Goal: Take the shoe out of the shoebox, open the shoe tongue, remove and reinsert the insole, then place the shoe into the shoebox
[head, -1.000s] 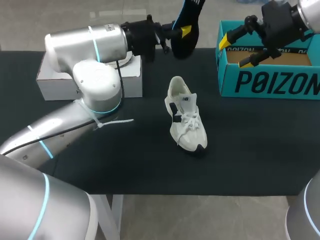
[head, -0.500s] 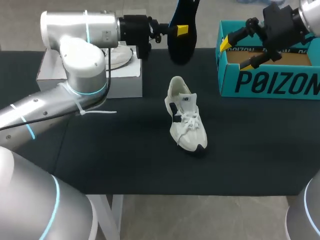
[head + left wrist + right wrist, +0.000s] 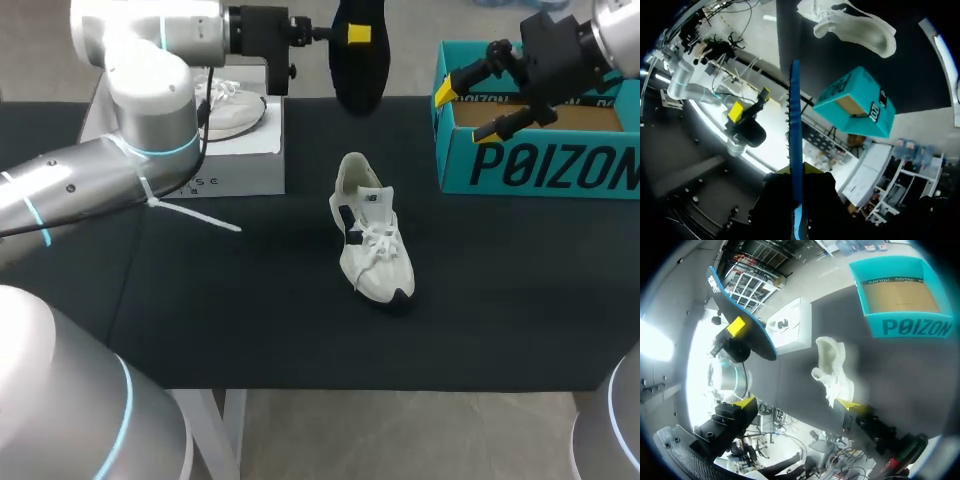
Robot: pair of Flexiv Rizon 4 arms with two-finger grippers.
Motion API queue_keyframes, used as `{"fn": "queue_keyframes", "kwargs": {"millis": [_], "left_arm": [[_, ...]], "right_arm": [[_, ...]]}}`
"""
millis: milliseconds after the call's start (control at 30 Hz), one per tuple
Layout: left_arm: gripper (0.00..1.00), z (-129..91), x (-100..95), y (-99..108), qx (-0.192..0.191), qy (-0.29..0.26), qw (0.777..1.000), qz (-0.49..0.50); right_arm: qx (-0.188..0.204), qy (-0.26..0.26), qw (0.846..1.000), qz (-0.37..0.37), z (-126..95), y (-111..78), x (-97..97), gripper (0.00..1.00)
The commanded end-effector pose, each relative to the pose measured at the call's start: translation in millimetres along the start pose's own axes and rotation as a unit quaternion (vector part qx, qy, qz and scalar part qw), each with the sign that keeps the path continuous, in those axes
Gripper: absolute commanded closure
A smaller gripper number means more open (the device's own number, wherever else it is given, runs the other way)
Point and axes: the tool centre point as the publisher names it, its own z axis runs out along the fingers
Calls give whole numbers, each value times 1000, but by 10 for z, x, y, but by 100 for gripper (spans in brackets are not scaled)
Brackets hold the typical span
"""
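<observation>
while the left gripper (image 3: pixel 348 34) is clamping the dark insole (image 3: pixel 358 75) at top centre, the white shoe (image 3: pixel 372 240) is sitting mid-frame on the worktop (image 3: pixel 250 320). the right gripper (image 3: pixel 465 112) is hovering, fingers spread, by the teal shoebox (image 3: pixel 545 165) at upper right.

This looks like a robotics lab. A table (image 3: pixel 200 320) under a black cover carries a white shoe (image 3: pixel 372 245) at its middle. Beyond the shoe, a silver left arm (image 3: pixel 140 110) and right arm (image 3: pixel 612 35) come in from either side, above a white box (image 3: pixel 215 150) and a teal shoebox (image 3: pixel 540 165).
</observation>
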Motion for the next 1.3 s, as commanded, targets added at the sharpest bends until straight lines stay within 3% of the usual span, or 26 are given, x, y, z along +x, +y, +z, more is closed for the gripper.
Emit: {"fn": "queue_keyframes", "kwargs": {"millis": [33,433,467,533,567,700,1300], "left_arm": [[100,-9,30,57,106,-128,762,-626],[100,-9,30,57,106,-128,762,-626],[100,-17,23,81,92,-137,694,-701],[100,-42,-4,107,91,-138,531,-831],[100,-56,-36,116,91,-130,479,-863],[100,-140,-173,271,141,-162,419,-882],[100,-140,-173,271,153,-173,130,-964]], "right_arm": [[-4,0,1000,1,5,-23,2,0],[-4,-2,1000,3,-5,-73,-4,0],[-3,-2,1000,3,-5,-73,-4,0],[-3,-3,1000,2,-2,-71,4,0],[-2,-2,1000,1,2,-68,9,0],[-2,-1,1000,-1,24,-59,21,0],[4,-1,1000,-3,36,-107,72,0]]}}
